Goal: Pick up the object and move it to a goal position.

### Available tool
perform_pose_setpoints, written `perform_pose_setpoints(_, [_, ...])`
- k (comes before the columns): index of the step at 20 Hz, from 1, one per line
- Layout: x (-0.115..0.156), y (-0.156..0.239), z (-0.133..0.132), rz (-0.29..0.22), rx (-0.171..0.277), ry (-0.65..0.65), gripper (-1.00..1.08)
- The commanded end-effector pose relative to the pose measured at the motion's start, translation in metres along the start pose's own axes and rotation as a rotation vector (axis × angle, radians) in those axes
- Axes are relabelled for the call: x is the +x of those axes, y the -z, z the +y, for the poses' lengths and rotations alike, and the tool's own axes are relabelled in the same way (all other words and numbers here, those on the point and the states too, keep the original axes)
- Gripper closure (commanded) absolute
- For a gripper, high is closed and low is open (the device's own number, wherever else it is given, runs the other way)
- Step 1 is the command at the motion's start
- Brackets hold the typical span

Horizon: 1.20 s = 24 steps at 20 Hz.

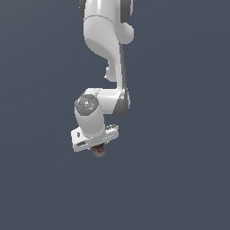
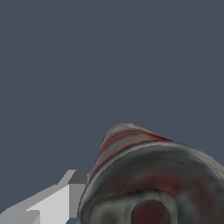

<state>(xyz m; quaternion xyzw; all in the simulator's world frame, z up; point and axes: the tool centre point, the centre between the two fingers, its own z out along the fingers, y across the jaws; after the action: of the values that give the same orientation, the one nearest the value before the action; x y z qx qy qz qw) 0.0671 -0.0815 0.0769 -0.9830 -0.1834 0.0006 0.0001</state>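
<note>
In the exterior view the white gripper (image 1: 97,147) points straight down, and the can (image 1: 99,152) peeks out just beneath the hand; only a small red-brown bit of it shows. In the wrist view the can (image 2: 131,148) fills the near part of the picture. It shows a dark round top with a red patch and a red-white striped side. One light grey finger (image 2: 57,203) lies against the can's side; the other finger is hidden behind the can. The gripper is shut on the can.
The white arm (image 1: 105,40) reaches in from the top of the exterior view. Around it there is only a uniform dark blue-grey ground (image 1: 179,179). No goal marker shows.
</note>
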Motion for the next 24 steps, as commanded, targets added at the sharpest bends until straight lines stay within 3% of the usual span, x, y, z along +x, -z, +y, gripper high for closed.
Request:
perform_pose_setpoints(1, [0.001, 0.0, 0.0, 0.001, 0.0, 0.0, 1.08])
perform_pose_setpoints(13, [-0.006, 0.02, -0.001, 0.0, 0.0, 0.0, 1.08])
perform_pose_setpoints(24, [-0.033, 0.105, -0.007, 0.001, 0.0, 0.0, 1.08])
